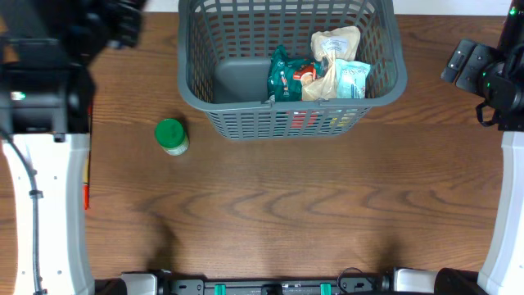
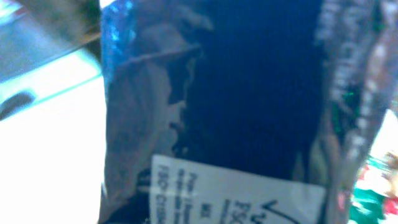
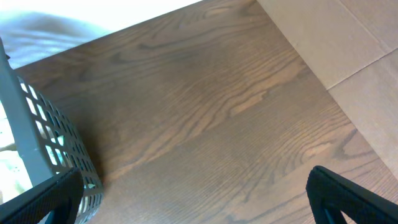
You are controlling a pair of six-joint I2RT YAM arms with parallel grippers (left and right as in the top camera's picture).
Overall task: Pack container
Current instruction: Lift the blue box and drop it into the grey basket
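The overhead camera looks straight down on the table (image 1: 270, 205), with the basket (image 1: 270, 123) at the frame's top. The left wrist camera sits hard against a blue packet (image 2: 249, 93) — too near to focus. The right wrist camera slants down, high over the wood — it shares one basket corner and the bare table beside it with the overhead.
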